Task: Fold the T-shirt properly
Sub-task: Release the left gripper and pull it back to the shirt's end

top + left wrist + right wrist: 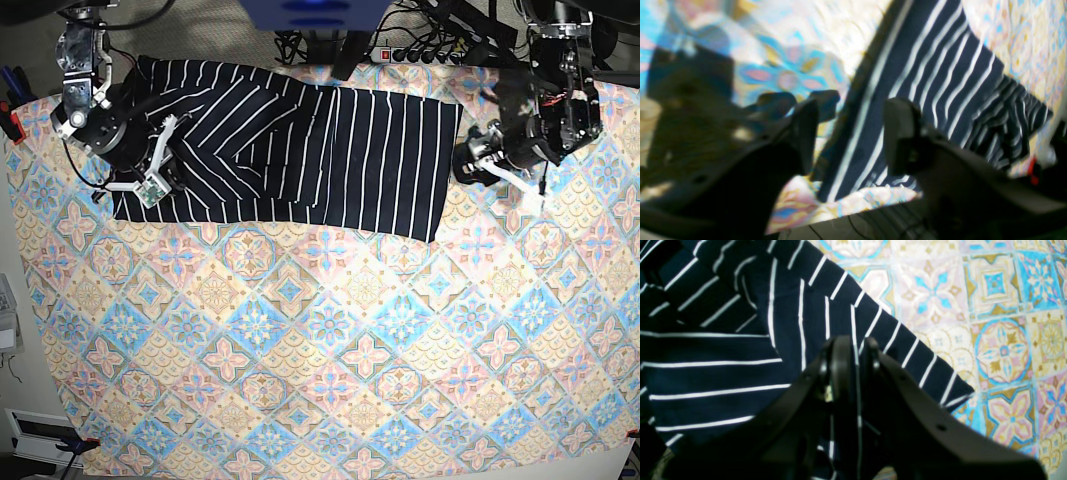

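Note:
The T-shirt (330, 150), dark navy with thin white stripes, lies flat across the far part of the table, with its left part folded over itself. My right gripper (160, 165) is at the shirt's left end; in the right wrist view the gripper (855, 346) is shut on a pinch of the striped cloth (740, 373). My left gripper (468, 160) hovers just off the shirt's right edge. In the left wrist view that gripper (850, 133) is open, holding nothing, with the shirt (940, 76) lying beneath and beyond it.
A pastel tile-patterned tablecloth (330, 350) covers the whole table. A power strip (420, 55) and cables lie behind the far edge. A red clamp (12, 125) sits at the left edge, near the right arm.

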Tool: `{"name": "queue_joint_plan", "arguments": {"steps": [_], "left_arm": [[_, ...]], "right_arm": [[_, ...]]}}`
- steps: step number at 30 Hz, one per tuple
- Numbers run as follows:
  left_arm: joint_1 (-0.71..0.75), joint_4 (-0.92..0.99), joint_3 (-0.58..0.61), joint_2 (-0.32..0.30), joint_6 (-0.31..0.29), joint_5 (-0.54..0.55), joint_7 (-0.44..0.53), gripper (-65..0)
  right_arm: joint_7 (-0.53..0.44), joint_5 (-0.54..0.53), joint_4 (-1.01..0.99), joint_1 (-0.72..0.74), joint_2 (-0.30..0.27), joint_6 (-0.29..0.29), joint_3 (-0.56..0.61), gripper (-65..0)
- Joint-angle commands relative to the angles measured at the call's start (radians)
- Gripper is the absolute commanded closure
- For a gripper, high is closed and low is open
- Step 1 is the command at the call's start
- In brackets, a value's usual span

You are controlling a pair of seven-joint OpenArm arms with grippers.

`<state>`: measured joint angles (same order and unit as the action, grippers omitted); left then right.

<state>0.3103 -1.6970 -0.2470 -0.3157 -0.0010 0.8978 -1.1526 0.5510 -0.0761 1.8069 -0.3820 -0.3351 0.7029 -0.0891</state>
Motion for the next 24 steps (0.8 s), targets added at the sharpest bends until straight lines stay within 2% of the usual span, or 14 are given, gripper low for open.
{"name": "queue_joint_plan", "arguments": {"steps": [1,4,11,21,24], "left_arm": [[-0.007,-0.018,-0.002,-0.015,-0.003,0.008,0.007,-36.9],[-0.007,-0.016,0.018,-0.012,-0.003,0.008,0.009,-39.4],[-0.027,-0.004,0.028,-0.009,-0.003,0.001,0.012,-39.3],[-0.093,0.094,0.120,-0.007,-0.003,0.001,0.015,-39.3],[-0.101,0.097,0.122,0.010,-0.003,-0.003,0.015,-39.3]], "right_arm": [[-0.021,-0.011,0.018,0.007,-0.012,-0.005,-0.007,-7.1],[-0.021,-0.011,0.018,0.007,-0.012,-0.005,-0.007,-7.1],[-0.021,-0.011,0.018,0.007,-0.012,-0.005,-0.007,-7.1],[-0.021,-0.011,0.018,0.007,-0.012,-0.005,-0.007,-7.1],[-0.021,-0.011,0.018,0.007,-0.012,-0.005,-0.007,-7.1]]}}
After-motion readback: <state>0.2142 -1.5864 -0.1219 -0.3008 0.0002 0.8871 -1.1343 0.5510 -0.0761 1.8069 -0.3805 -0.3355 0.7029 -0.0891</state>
